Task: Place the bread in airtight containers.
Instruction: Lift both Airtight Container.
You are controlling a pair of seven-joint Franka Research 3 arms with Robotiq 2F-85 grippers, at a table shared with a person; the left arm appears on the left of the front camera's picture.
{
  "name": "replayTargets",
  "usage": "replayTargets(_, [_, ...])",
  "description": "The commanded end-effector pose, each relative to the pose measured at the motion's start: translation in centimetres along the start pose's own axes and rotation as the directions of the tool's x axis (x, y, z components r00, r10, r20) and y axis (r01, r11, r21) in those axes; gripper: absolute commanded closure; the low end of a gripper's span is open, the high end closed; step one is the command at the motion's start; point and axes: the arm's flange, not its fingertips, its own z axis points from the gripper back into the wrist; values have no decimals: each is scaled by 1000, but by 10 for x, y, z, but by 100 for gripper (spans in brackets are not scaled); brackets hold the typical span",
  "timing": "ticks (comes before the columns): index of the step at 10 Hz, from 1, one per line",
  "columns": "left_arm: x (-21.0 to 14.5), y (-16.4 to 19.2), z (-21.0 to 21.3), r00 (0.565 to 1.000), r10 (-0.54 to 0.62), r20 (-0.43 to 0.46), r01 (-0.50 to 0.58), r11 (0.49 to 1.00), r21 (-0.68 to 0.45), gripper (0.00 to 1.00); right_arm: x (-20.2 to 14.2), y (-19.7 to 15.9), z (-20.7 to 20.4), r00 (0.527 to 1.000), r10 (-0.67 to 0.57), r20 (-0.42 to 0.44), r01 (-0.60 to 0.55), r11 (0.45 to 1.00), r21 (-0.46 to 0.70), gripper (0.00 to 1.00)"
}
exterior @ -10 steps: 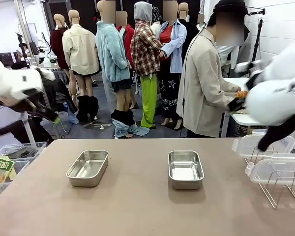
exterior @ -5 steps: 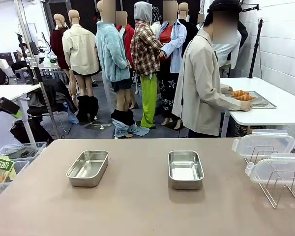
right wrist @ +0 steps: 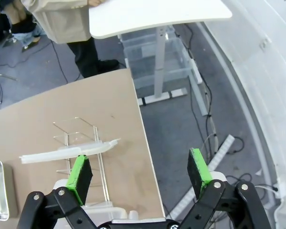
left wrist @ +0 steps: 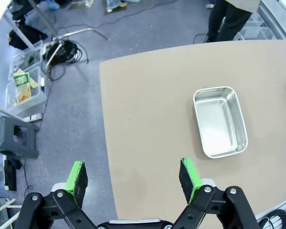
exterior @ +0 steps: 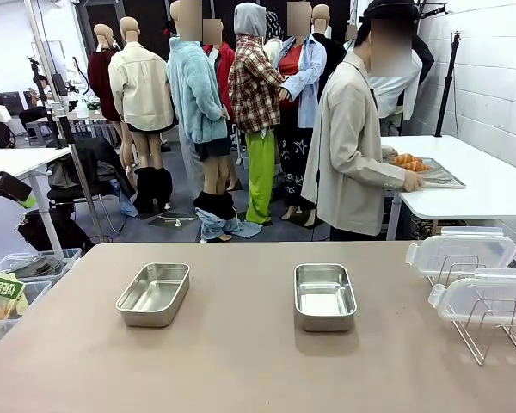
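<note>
Two golden rolls of bread [exterior: 408, 162] lie on a flat steel tray [exterior: 439, 177] that a person holds at the white side table behind my table. Two open steel airtight containers stand empty on the brown table, one to the left [exterior: 153, 294] and one right of centre [exterior: 324, 297]. Their clear lids [exterior: 461, 255] rest in a wire rack at the right edge. My left gripper [left wrist: 133, 176] hangs open high over the table's left edge, with the left container [left wrist: 220, 121] ahead of it. My right gripper [right wrist: 140, 174] hangs open above the table's right edge, beside the lid rack [right wrist: 69, 151].
The white side table [right wrist: 152, 14] stands past the right corner, with clear bins beneath. Plastic boxes [exterior: 13, 288] sit on the floor at the left. A black finger with a green pad [exterior: 24, 198] shows at the front view's left edge.
The right arm has swung out of the front view, and the left almost out of it. The person has slid the tray of bread a little leftward on the side table.
</note>
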Motion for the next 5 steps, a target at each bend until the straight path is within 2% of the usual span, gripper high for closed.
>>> replayTargets(1, [0,1,1,1000,-1,2,1,1000,2,0,0,1,2,1000,-5,-2,5,1000,-12,0])
replayTargets(5, [0,1,1,1000,-1,2,1,1000,2,0,0,1,2,1000,-5,-2,5,1000,-12,0])
